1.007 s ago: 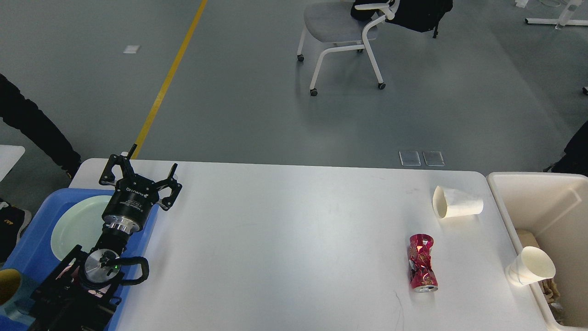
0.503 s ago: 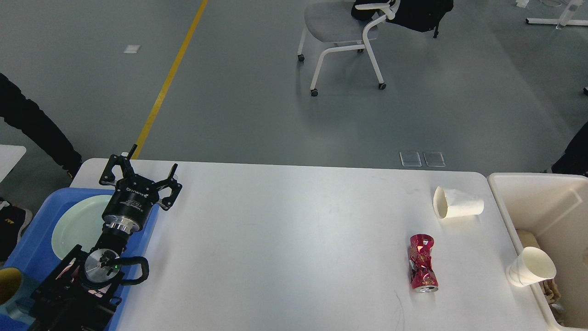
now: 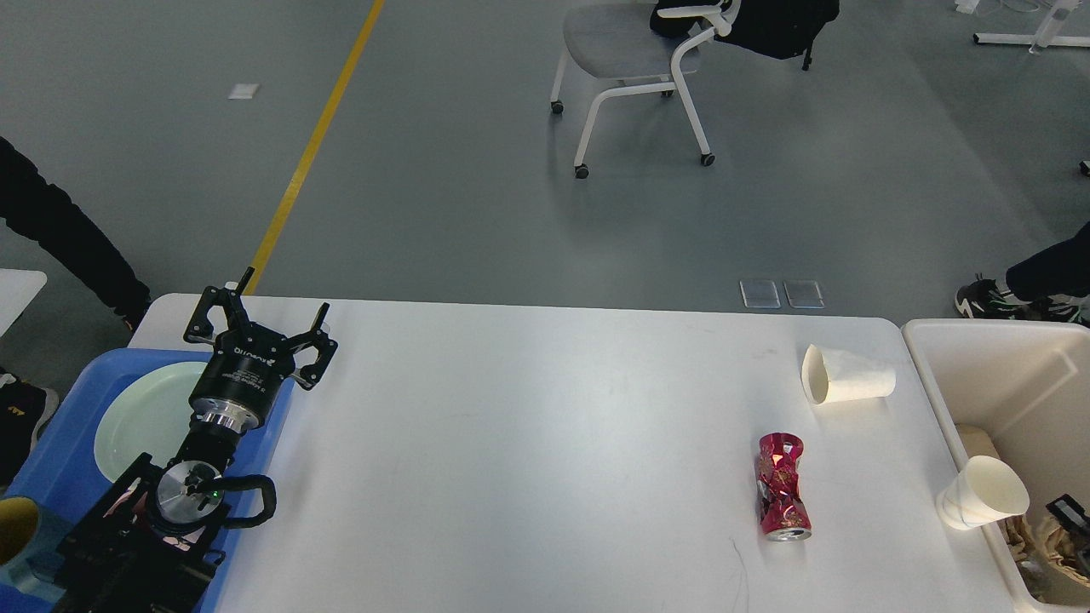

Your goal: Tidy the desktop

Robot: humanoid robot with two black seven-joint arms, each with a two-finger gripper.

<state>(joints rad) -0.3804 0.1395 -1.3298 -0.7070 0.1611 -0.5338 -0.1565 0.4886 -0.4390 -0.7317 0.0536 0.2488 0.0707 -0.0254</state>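
Head view: left hand (image 3: pixel 261 328) (fingers spread) above desktop (image 3: pixel 511 443) edge.

The table (image 3: pixel 528 443) is a wide, white, matte rectangle with rounded corners, level, spanning the view between the left and right edges.

White brand lettering on body of left gripper (image 3: pixel 282 312); inverted, apparently "ROBOTIQ". No other readable text.

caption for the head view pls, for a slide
Open left gripper above blue tray; crushed red can on desktop.
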